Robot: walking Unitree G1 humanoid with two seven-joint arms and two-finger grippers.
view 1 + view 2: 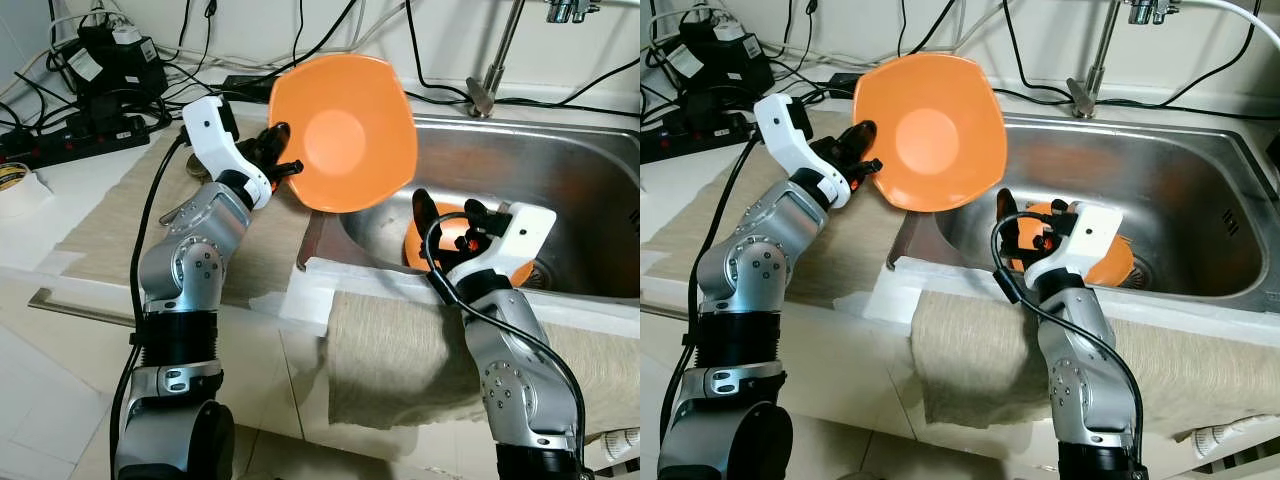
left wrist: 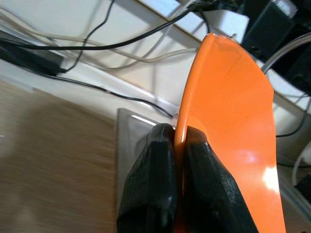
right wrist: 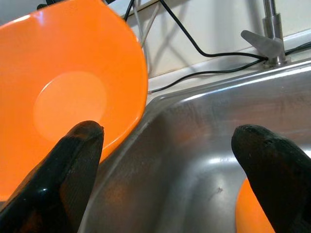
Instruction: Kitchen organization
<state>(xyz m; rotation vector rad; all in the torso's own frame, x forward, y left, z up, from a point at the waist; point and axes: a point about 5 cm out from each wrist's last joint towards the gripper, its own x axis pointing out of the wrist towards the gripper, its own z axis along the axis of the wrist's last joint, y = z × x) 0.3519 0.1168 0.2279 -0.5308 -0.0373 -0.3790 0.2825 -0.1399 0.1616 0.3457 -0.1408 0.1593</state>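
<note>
Pinching orange plate (image 1: 343, 132) rim between left fingers (image 2: 150, 194); right fingers (image 3: 63, 179) wide over sink (image 1: 560, 180).

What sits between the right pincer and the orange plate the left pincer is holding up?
Nothing but bare steel sink wall, seen in the right wrist view. The open right pincer is apart from the orange plate.

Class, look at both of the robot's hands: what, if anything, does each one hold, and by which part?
The left hand pinches the orange bowl by its rim, held tilted above the sink's left edge. The right hand is open over the sink, holding nothing.
</note>
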